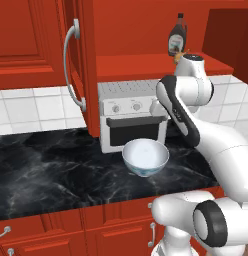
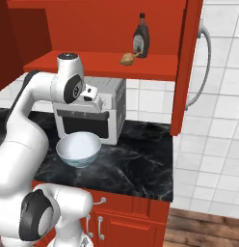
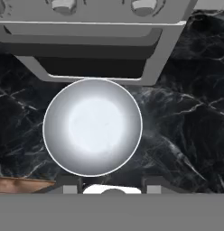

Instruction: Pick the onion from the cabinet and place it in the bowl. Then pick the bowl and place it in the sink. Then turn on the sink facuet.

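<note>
White arm folded, hand [image 3: 112,187] above bowl [image 3: 92,127]

bowl dead ahead of the claw

you're looking straight down into the bowl [image 3: 92,127], round, white and empty, on the black marbled counter [image 3: 186,131]. it sits just beyond your fingertips [image 3: 72,188]. past its far rim stands the toaster oven [image 3: 93,43], its dark door facing you.

wall: white tiles [image 1: 26,107] | counter: black marble [image 1: 51,170] | floor: wood [image 2: 208,231] | low cupboards: red [image 1: 71,235]
</note>
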